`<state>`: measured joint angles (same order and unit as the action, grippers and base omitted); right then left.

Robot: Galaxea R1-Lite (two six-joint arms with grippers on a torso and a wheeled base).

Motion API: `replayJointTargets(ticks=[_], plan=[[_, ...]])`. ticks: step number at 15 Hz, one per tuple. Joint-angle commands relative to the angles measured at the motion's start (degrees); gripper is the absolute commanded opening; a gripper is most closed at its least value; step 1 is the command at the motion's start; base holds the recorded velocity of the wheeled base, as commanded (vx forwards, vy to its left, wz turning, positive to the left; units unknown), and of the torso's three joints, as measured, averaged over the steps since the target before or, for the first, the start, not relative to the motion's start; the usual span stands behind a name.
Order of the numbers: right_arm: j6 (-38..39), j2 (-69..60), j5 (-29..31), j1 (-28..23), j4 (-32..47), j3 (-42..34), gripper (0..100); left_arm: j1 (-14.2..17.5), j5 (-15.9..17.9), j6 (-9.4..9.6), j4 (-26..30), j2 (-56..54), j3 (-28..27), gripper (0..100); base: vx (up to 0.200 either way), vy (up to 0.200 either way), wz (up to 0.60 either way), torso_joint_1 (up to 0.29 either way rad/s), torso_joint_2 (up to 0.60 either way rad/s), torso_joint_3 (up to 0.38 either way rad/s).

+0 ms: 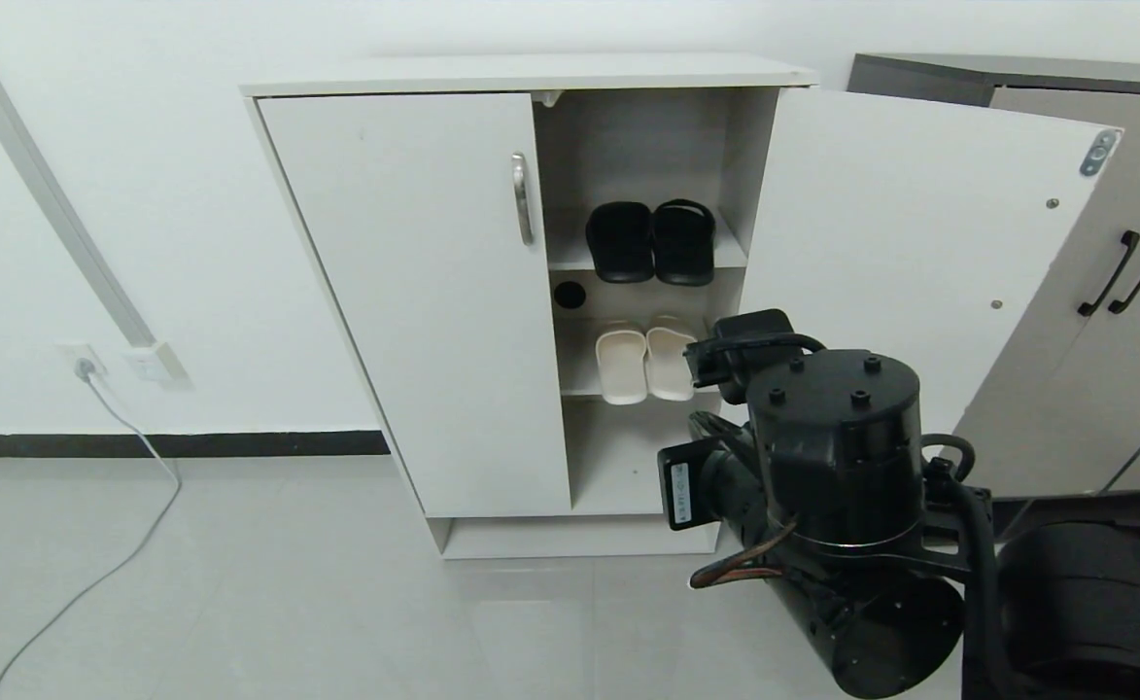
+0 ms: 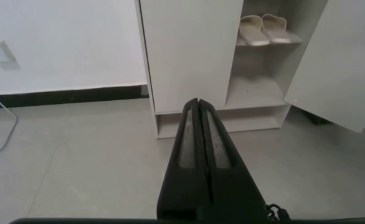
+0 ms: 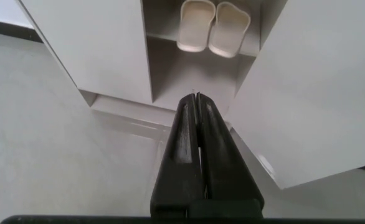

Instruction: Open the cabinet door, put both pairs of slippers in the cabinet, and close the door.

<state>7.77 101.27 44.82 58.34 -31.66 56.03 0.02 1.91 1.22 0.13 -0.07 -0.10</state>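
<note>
From the head view: white cabinet (image 1: 531, 73) against the wall, with left door (image 1: 414, 292) shut, a silver handle (image 1: 522, 199) upright along its inner edge, and right door (image 1: 910, 243) swung wide open; on the upper shelf, black slippers (image 1: 650, 241), side by side and touching; on the shelf below, cream slippers (image 1: 644, 362), likewise side by side; round hole (image 1: 570, 295) in the back panel between those two shelves; right arm (image 1: 832, 467) raised in front of the lower part of the open half, just beside the cream pair; grey cupboard (image 1: 1094, 321) with two black handles behind the open door; wall socket (image 1: 84, 367) far to the left, with a grey cable (image 1: 142, 525) trailing over the floor (image 1: 288, 603).

From the left wrist view: left gripper (image 2: 198, 104) above the tiles, well apart from the cabinet (image 2: 192, 50), fingers pressed flat together with nothing between them; aimed at the foot of the shut door; beyond, cream slippers (image 2: 268, 29) on their shelf inside the open half; right door (image 2: 350, 62) hanging open.

From the right wrist view: right gripper (image 3: 197, 99) near the open half, fingers likewise pressed together and pinching nothing; aimed at the bottom compartment; cream slippers (image 3: 212, 26) on the shelf above that compartment; shut left door (image 3: 89, 43) on one side, open right door (image 3: 319, 93) on the other.
</note>
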Motion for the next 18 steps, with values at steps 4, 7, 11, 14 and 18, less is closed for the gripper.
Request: replayJointTargets(ticks=[4, 7, 11, 14, 18], plan=[[-0.03, 0.07, 0.00, 0.02, -0.07, 0.05, 0, 0.06, 0.02, 0.01, -0.05, 0.07, 0.01, 0, 0.000, 0.000, 0.00, 0.034, -0.28, -0.344], [-0.03, 0.07, 0.00, 0.02, -0.07, 0.05, 0, 0.06, 0.02, 0.01, -0.05, 0.07, 0.01, 0, 0.000, 0.000, 0.00, 0.053, -0.53, -0.349], [-0.03, 0.07, 0.00, 0.02, -0.07, 0.05, 0, 0.06, 0.02, 0.01, -0.05, 0.07, 0.01, 0, 0.000, 0.000, 0.00, 0.138, -0.47, -0.339], [-0.03, 0.07, 0.00, 0.02, -0.07, 0.05, 0, 0.06, 0.02, 0.01, -0.05, 0.07, 0.01, 0, 0.000, 0.000, 0.00, 0.152, -0.47, -0.323], [-0.03, 0.07, 0.00, 0.02, 0.02, 0.05, 0, 0.06, 0.02, 0.01, -0.05, 0.07, 0.01, 0, 0.000, 0.000, 0.00, 0.173, -0.48, -0.310]])
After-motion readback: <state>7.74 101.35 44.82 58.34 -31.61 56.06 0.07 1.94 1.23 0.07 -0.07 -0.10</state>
